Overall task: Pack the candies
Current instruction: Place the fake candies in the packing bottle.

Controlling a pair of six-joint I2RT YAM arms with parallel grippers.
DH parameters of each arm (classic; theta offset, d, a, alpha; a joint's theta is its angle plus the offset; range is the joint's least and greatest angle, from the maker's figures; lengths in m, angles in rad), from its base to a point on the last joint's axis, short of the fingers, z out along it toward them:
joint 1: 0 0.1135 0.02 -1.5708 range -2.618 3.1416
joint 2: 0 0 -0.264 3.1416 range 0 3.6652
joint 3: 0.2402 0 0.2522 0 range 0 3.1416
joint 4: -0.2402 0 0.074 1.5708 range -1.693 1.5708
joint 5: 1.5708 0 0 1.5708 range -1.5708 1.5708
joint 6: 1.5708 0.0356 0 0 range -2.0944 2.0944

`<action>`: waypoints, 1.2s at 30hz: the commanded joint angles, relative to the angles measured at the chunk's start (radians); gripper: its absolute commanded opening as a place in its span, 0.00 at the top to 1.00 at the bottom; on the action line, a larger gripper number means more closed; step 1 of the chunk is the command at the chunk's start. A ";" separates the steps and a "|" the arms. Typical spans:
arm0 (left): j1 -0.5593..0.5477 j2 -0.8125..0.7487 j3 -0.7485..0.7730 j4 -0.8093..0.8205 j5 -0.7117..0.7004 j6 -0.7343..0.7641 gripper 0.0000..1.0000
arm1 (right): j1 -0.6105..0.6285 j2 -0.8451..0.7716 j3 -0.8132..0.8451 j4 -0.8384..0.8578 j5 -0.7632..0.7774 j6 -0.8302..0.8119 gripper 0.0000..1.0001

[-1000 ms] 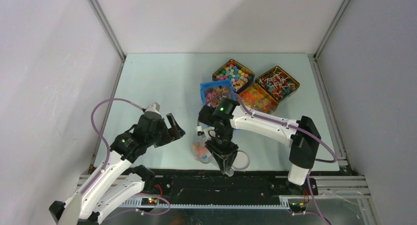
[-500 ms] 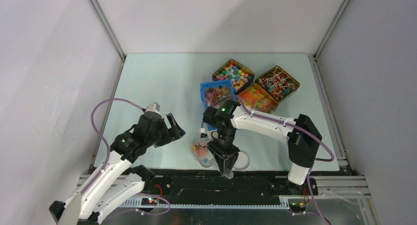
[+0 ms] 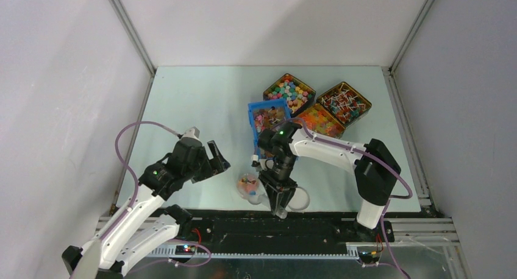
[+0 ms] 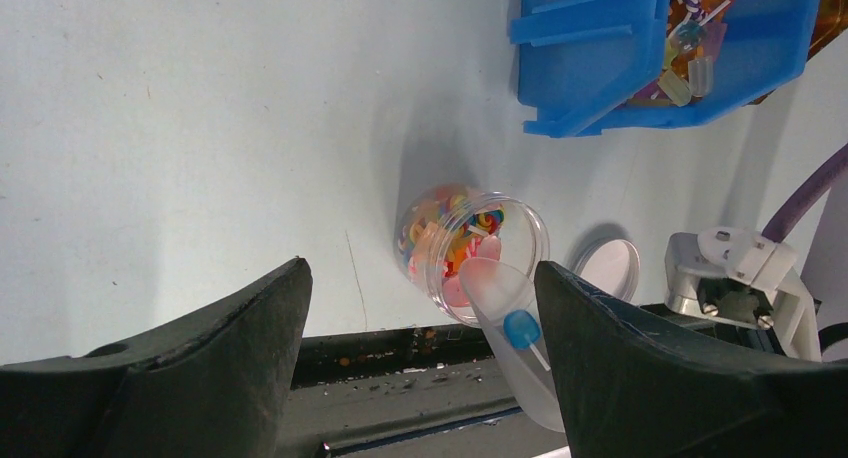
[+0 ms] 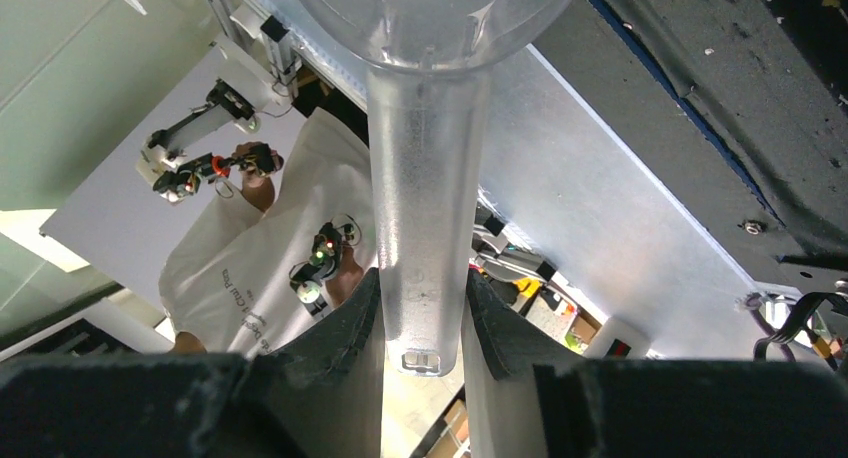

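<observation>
A clear jar [image 4: 470, 240] stands upright near the table's front edge, with mixed orange, pink and red candies [image 4: 450, 228] inside. My right gripper [image 5: 425, 288] is shut on the handle of a clear plastic scoop [image 5: 425, 178]. The scoop's bowl [image 4: 505, 318] rests at the jar's mouth and holds a blue lollipop [image 4: 521, 328]. In the top view the right gripper [image 3: 279, 200] hangs just right of the jar [image 3: 249, 187]. My left gripper [image 3: 216, 160] hovers open to the jar's upper left, with nothing between its fingers [image 4: 200, 358].
The jar's round lid [image 3: 299, 198] lies to its right at the table edge. A blue bin [image 3: 268, 116] of wrapped sweets stands behind, with trays of colourful sweets [image 3: 289, 91], orange sweets [image 3: 320, 122] and stick lollipops [image 3: 344, 102] beyond.
The right arm's wrist has shifted slightly right and the scoop has turned a little at the jar's mouth. The left arm and the jar have hardly moved.
</observation>
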 commanded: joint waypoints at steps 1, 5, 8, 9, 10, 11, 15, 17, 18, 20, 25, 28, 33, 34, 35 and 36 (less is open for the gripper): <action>0.007 0.004 -0.005 0.034 0.000 0.000 0.12 | -0.019 -0.026 -0.008 0.012 -0.062 0.005 1.00; 0.007 0.004 -0.006 0.036 0.002 0.000 0.12 | -0.025 -0.020 -0.012 0.011 -0.076 0.003 1.00; 0.007 0.003 -0.006 0.035 0.001 0.001 0.12 | -0.028 -0.018 -0.014 0.009 -0.078 0.000 1.00; 0.007 0.003 -0.006 0.034 0.001 0.001 0.12 | -0.028 -0.017 -0.017 0.009 -0.084 0.001 1.00; 0.007 0.003 -0.006 0.033 0.001 0.001 0.12 | -0.028 -0.017 -0.018 0.010 -0.086 0.003 1.00; 0.007 0.002 -0.006 0.032 0.000 0.001 0.12 | -0.030 -0.018 -0.020 0.010 -0.088 0.003 1.00; 0.007 0.001 -0.008 0.032 -0.001 0.000 0.12 | -0.031 -0.015 -0.024 0.009 -0.103 0.002 1.00; 0.007 -0.001 -0.009 0.031 0.000 0.000 0.12 | -0.032 -0.014 -0.027 0.009 -0.102 0.002 1.00; 0.007 -0.003 -0.009 0.030 0.000 -0.001 0.12 | -0.033 -0.014 -0.027 0.007 -0.096 0.002 1.00; 0.007 -0.005 -0.010 0.029 0.000 -0.001 0.12 | -0.034 -0.016 -0.028 0.003 -0.093 0.001 1.00; 0.007 -0.007 -0.012 0.028 -0.002 -0.002 0.12 | -0.033 -0.026 -0.028 -0.008 -0.070 -0.003 1.00; 0.007 -0.007 -0.013 0.031 -0.001 -0.002 0.12 | -0.031 -0.033 -0.027 -0.014 -0.044 -0.008 1.00; 0.007 -0.013 -0.013 0.029 -0.002 -0.004 0.12 | -0.023 -0.053 -0.026 -0.028 0.015 -0.029 1.00; 0.007 -0.019 -0.017 0.029 -0.002 -0.007 0.12 | -0.021 -0.061 -0.026 -0.029 0.040 -0.033 1.00; 0.007 -0.022 -0.019 0.033 -0.002 -0.010 0.12 | -0.018 -0.066 -0.027 -0.030 0.066 -0.034 1.00; 0.007 -0.028 -0.025 0.034 -0.001 -0.011 0.11 | -0.018 -0.074 -0.027 -0.030 0.080 -0.034 1.00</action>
